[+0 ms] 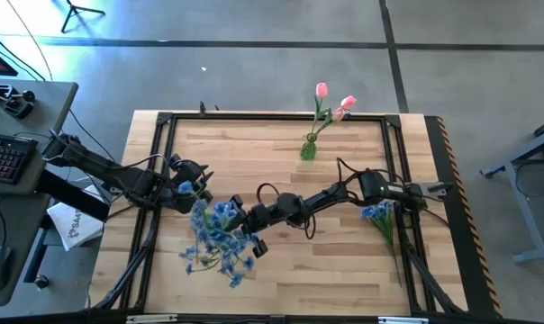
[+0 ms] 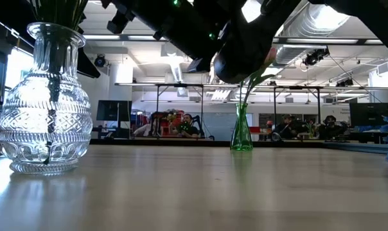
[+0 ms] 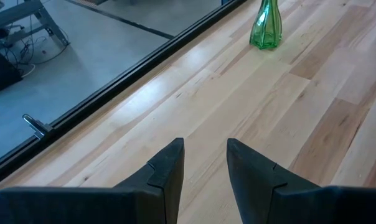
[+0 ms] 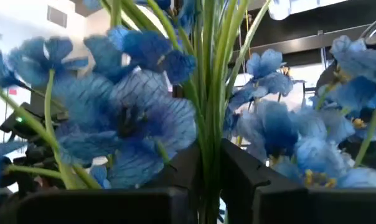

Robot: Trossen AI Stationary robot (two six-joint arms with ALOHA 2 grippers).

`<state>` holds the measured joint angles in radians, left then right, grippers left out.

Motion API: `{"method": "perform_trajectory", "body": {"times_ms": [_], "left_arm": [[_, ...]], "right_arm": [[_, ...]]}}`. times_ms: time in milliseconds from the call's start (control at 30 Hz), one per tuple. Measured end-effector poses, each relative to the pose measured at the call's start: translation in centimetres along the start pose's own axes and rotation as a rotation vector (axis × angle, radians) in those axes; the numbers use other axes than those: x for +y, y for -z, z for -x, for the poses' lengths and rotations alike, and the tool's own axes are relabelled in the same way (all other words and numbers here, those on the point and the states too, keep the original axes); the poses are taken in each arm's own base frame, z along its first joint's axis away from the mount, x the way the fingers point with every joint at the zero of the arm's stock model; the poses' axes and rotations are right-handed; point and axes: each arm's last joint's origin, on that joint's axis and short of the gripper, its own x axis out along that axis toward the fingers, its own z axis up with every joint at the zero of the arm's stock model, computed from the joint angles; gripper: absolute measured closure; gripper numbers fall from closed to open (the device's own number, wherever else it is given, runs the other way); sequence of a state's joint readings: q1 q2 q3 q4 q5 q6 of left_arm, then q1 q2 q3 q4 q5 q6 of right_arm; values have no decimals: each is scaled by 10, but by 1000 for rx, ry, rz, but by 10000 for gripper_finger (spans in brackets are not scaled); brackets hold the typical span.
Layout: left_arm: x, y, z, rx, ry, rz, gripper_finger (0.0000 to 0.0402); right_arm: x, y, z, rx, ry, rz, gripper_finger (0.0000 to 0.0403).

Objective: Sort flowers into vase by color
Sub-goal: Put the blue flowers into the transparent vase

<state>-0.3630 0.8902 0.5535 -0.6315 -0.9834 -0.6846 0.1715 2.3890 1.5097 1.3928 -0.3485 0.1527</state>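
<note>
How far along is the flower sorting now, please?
Done: two pink tulips stand in the green vase, and blue flowers are in the clear vase. In hand: the right gripper grips their stems. Left: one blue flower lies on the table. The left gripper is open, empty.

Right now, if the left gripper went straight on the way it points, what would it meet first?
The left gripper is open and empty, pointing across bare table. The way looks free on the wood. The green vase stands beyond, a little to one side, so it may pass it; depth is unclear.
</note>
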Motion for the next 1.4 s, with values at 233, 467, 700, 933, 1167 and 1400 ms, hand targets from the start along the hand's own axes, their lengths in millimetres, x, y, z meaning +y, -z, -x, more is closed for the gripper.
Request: {"method": "perform_trajectory", "body": {"times_ms": [233, 467, 700, 933, 1167, 1400], "left_arm": [[0, 0, 0, 0, 0, 0, 291], [0, 0, 0, 5, 6, -5, 291], [0, 0, 0, 5, 6, -6, 291], [0, 0, 0, 5, 6, -6, 291], [0, 0, 0, 6, 6, -7, 291], [0, 0, 0, 6, 6, -8, 291]], "right_arm": [[-2, -5, 0, -15, -27, -35, 289], [-14, -17, 1, 114, -221, -174, 189], [-23, -36, -2, 287, -290, -289, 157], [-22, -48, -4, 390, -290, -179, 166], [-22, -47, -5, 404, -269, -179, 166], [-29, -54, -3, 414, -208, -194, 142]]}}
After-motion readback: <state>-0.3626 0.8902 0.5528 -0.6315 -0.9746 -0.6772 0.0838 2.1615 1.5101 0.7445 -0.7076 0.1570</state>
